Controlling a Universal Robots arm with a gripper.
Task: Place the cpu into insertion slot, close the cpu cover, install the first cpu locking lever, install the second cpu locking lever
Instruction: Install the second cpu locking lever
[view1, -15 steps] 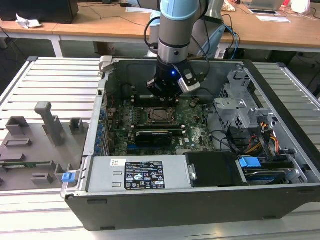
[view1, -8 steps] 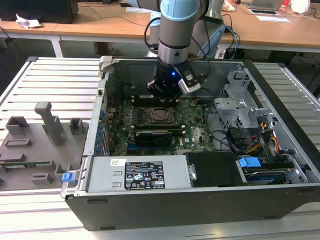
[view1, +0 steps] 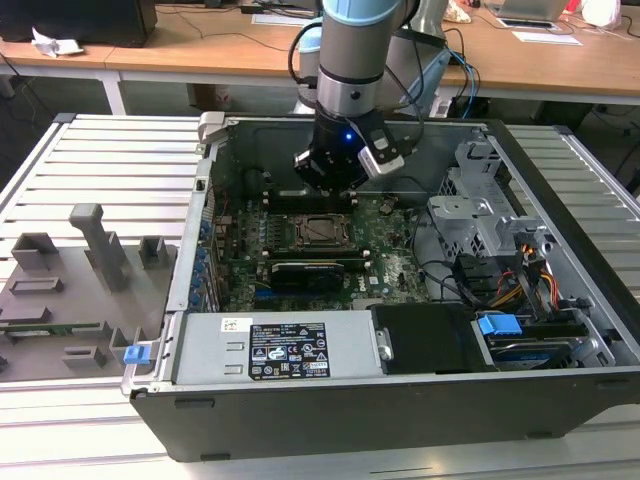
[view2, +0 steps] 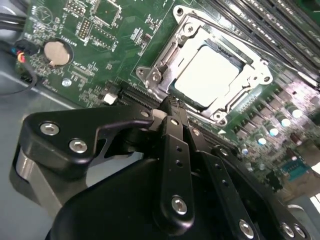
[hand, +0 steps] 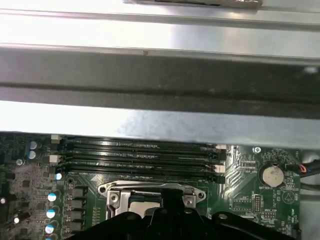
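Gripper (view2: 172, 107) hangs just above the socket's edge, fingers pressed together, holding nothing. CPU (view2: 207, 75) sits seated in the socket directly beyond the fingertips, with the cover (view2: 250, 62) lying flat around it, framing its top.

The cpu (view2: 206, 75) lies under the closed cpu cover (view2: 252, 62), with the tool (view2: 172, 107), fingers apparently together, just beside it.
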